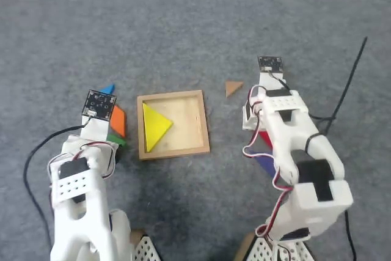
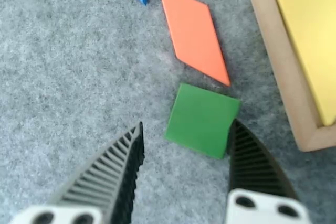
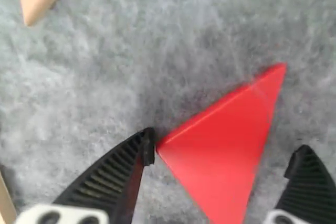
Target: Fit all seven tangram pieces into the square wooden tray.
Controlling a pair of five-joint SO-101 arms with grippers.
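Beside tray (image 2: 273, 61), left gripper (image 2: 186, 127) — spread over green square (image 2: 202, 121)

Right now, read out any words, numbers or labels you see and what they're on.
No readable text.
The green square, red triangle and wooden tray are plain.
Any marks on the wrist camera board are too small to read.

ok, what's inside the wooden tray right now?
Only the yellow triangle, flat against the wall nearest the left arm; the rest is bare wood. Nothing covers the tray from above.
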